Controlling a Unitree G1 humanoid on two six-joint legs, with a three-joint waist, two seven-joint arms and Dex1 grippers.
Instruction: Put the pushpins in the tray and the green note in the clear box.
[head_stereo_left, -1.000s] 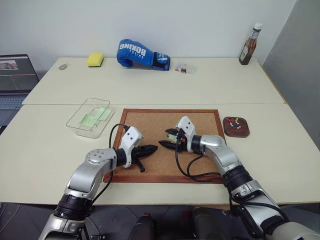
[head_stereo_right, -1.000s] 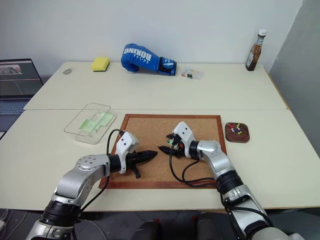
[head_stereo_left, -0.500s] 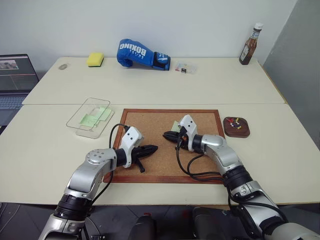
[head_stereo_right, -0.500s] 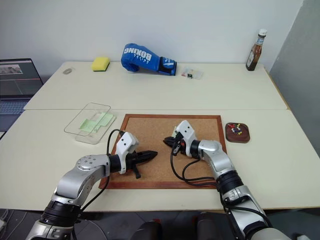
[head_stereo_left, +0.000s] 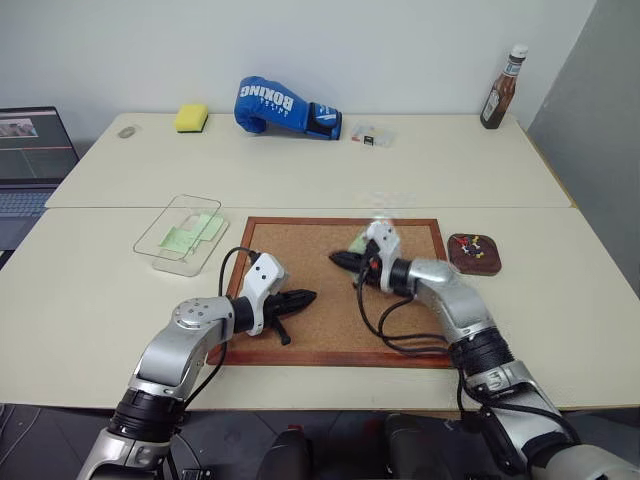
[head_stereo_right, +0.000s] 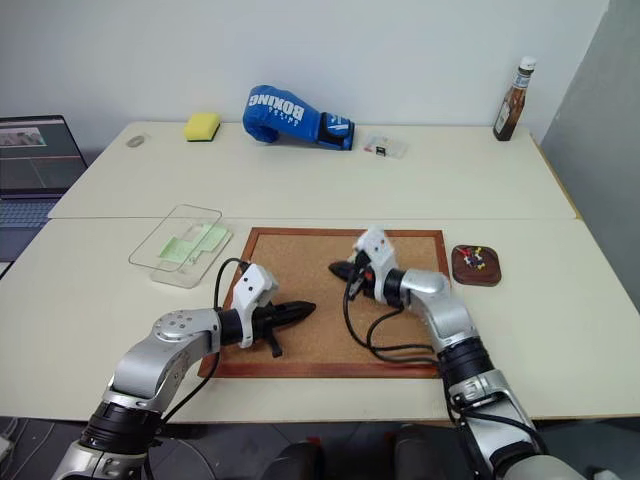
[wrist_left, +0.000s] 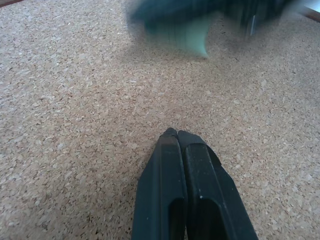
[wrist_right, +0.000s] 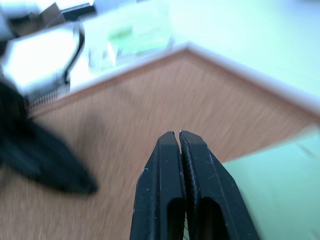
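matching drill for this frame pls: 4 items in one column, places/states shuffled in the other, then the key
1. pale green paper note
2. blue boxing glove
3. small dark tray with red edge
4. clear plastic box

A. beside the corkboard's right edge
B. pinched in the shut right gripper
C. off the corkboard's left corner
D. far side of the table

Pairs: 1-B, 2-D, 3-A, 4-C

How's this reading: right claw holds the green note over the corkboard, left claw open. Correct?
No: the left claw is shut, as the left wrist view shows. The right claw does hold the green note over the corkboard.
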